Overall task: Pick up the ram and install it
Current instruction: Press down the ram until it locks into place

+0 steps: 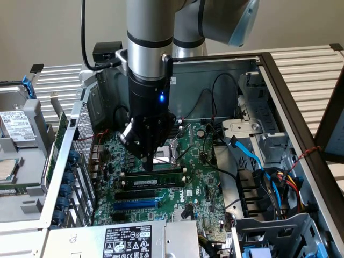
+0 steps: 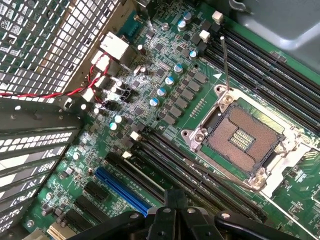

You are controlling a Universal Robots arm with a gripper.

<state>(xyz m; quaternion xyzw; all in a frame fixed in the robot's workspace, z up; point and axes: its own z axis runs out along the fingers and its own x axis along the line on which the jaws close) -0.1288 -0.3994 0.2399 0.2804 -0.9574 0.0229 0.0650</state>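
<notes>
Gripper (image 1: 148,161) stood mid-frame in exterior view, fingers closed, tips down at ram (image 1: 156,180), apparently seated in black slot on motherboard (image 1: 207,180); contact unclear.

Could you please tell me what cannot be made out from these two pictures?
- Exterior view: the claw hides where its tip meets the ram.
- Exterior view: the ram's label print is too small to read.
- Wrist view: the claw covers the slots beneath it.

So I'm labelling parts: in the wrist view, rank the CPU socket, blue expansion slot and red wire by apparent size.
1. CPU socket
2. Blue expansion slot
3. Red wire, long but very thin
</notes>
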